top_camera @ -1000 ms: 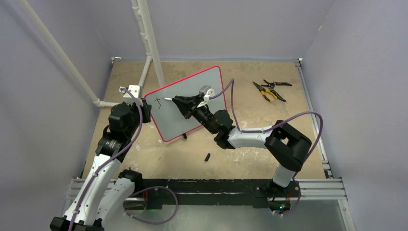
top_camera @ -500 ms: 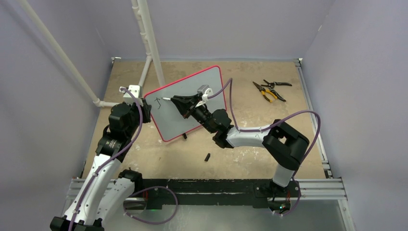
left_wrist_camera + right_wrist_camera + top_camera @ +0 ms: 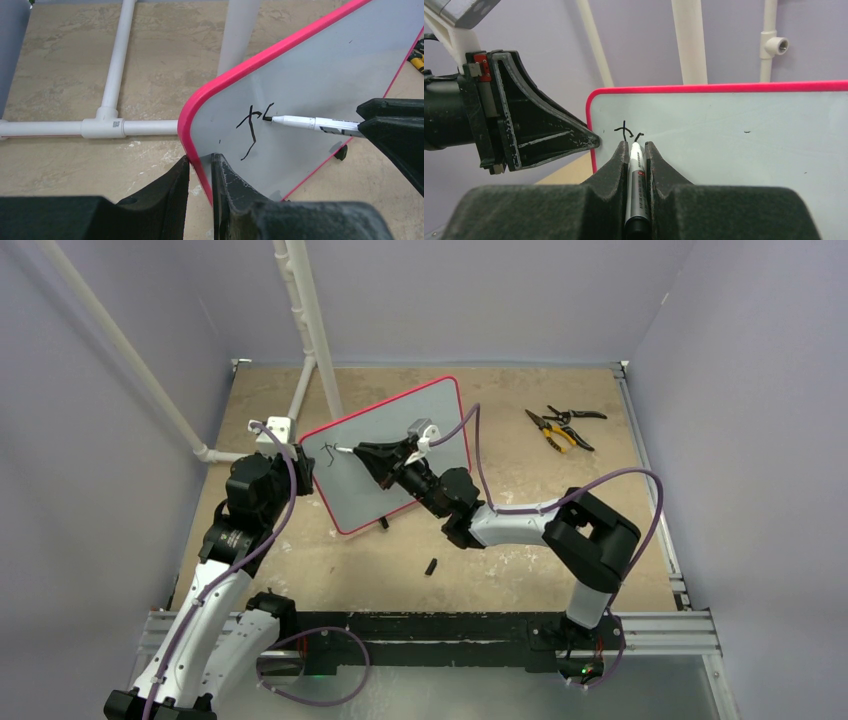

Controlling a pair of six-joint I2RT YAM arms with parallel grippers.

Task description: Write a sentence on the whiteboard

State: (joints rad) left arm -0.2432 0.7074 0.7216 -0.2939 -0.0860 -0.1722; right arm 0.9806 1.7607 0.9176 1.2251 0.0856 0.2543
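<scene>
Smooth glossy whiteboard [image 3: 325,65], matt black plastic left gripper [image 3: 200,164], rough table [image 3: 60,65]

A sandy, mottled tabletop [image 3: 520,560] sits between pale lilac walls [image 3: 480,290]. At about 2 o'clock on it lie yellow-handled pliers [image 3: 553,432], with black-handled cutters [image 3: 575,416] just beside them toward the back. Near 6 o'clock lies a small black piece [image 3: 431,566]. White pipes [image 3: 310,330] rise at 11 o'clock, joined low down by a tee fitting [image 3: 102,127]

The whole table [image 3: 330,570] is being overlooked from high above its near edge. The whiteboard [image 3: 325,75] corner is being framed closely by both wrist cameras: obliquely from the left, face-on from the right.
</scene>
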